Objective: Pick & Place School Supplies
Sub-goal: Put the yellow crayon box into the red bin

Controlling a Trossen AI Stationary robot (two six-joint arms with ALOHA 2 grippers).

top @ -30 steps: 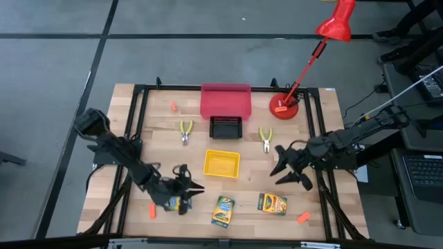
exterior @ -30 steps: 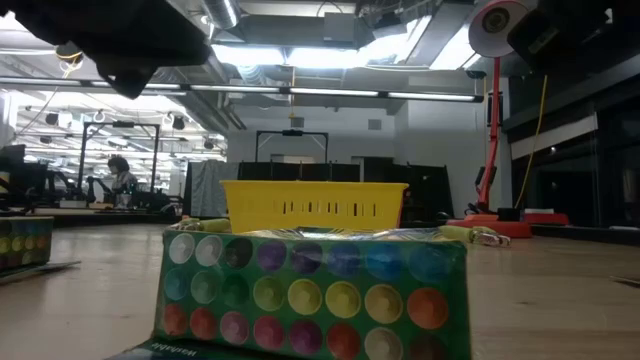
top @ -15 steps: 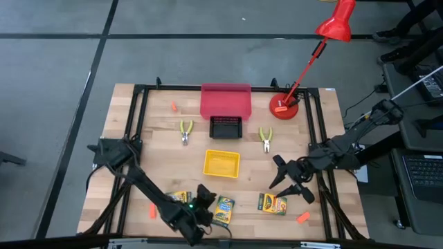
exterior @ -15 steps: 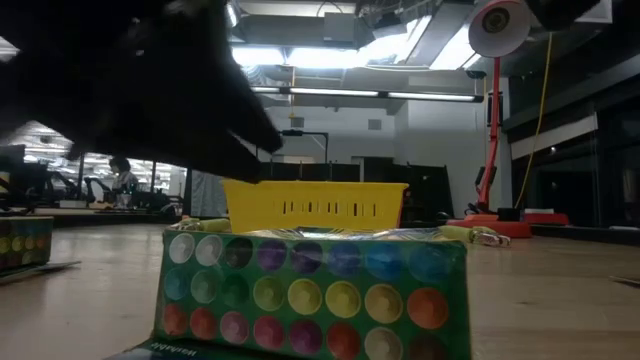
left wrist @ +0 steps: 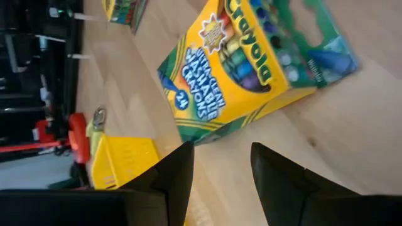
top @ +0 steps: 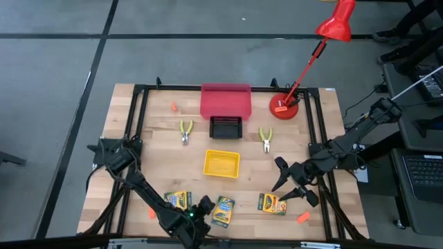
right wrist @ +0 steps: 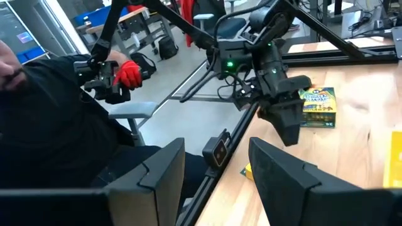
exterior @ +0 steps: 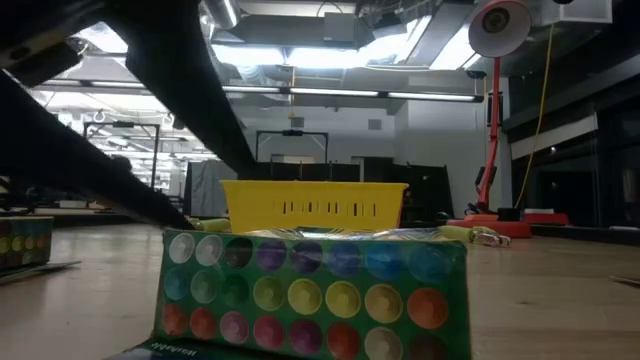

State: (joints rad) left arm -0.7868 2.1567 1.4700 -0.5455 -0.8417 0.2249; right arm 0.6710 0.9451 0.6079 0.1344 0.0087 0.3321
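The middle crayon box (top: 223, 211) is seen just beside the left tool (top: 201, 213) – spread, grasping nothing – its long axis angled away.

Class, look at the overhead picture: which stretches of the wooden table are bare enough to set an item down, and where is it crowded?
Bare wood lies left of the yellow tray, below the left yellow-handled pliers. The near edge is crowded: three yellow-and-green crayon boxes sit there, with the left gripper and the right gripper by them.
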